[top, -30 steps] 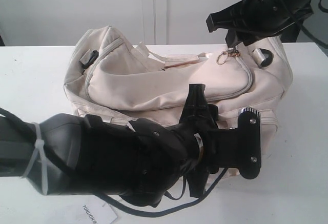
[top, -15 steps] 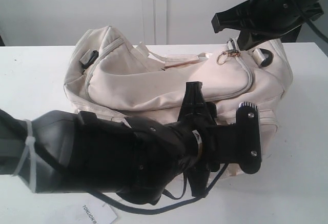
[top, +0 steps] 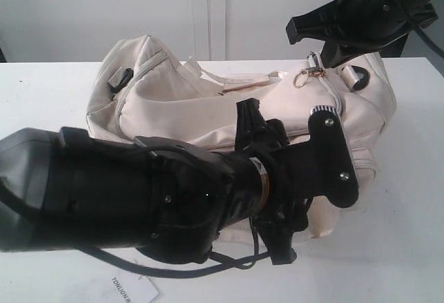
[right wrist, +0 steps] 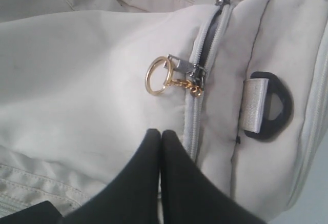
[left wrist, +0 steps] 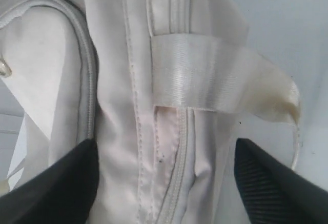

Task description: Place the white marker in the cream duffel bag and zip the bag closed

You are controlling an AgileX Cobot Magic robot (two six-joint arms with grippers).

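The cream duffel bag (top: 208,105) lies on the white table. Its top zip slider with the gold ring (right wrist: 156,75) sits near the right end, and a short dark gap shows past the slider. My right gripper (right wrist: 161,133) is shut on nothing and hovers just above the fabric beside the zip, a little short of the ring. My left gripper (left wrist: 164,155) is open and close against the bag's front side, its fingers (left wrist: 61,183) straddling a zip seam and a webbing strap (left wrist: 205,75). The white marker is not in view.
My left arm (top: 139,199) fills the foreground and hides the bag's front and lower part. A white paper tag printed TONLION (top: 130,290) lies on the table (top: 41,102) at the front edge. A black end buckle (right wrist: 271,106) sits near the zip.
My left arm has changed its angle in the exterior view, its gripper staying in place. The right gripper shifted slightly sideways and closed, then held still.
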